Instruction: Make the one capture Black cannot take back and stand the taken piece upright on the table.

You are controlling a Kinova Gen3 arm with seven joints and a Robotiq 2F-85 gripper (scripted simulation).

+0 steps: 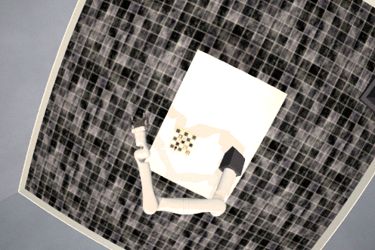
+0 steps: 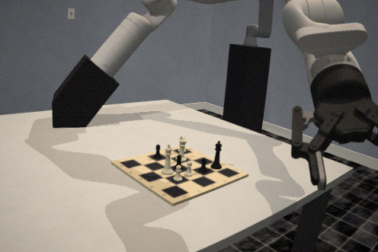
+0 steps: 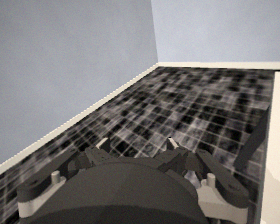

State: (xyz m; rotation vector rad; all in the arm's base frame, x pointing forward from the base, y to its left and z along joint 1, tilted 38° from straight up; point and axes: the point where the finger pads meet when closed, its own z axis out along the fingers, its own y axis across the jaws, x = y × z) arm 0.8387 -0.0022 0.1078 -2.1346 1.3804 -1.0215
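Observation:
A small chessboard (image 2: 172, 198) (image 1: 196, 137) lies on the white table (image 2: 57, 182) (image 1: 234, 94). On it stand a tall white piece (image 2: 168, 159), a second white piece (image 2: 182, 148), two white pawns (image 2: 177, 173) (image 2: 188, 168), three black pawns (image 2: 158, 151) (image 2: 178, 160) (image 2: 203, 164) and a tall black piece (image 2: 217, 154). All stand upright. My gripper (image 2: 309, 151) (image 1: 138, 117) (image 3: 138, 143) is open and empty. It hangs off the table's side, well away from the board, over the floor. The wrist view shows floor, wall, my gripper's fingers and the table's edge.
The arm's black base block (image 2: 81, 94) (image 1: 232, 161) sits on the table behind the board. A dark upright panel (image 2: 245, 87) stands by the table's far edge. The tiled floor (image 1: 113, 44) lies all around.

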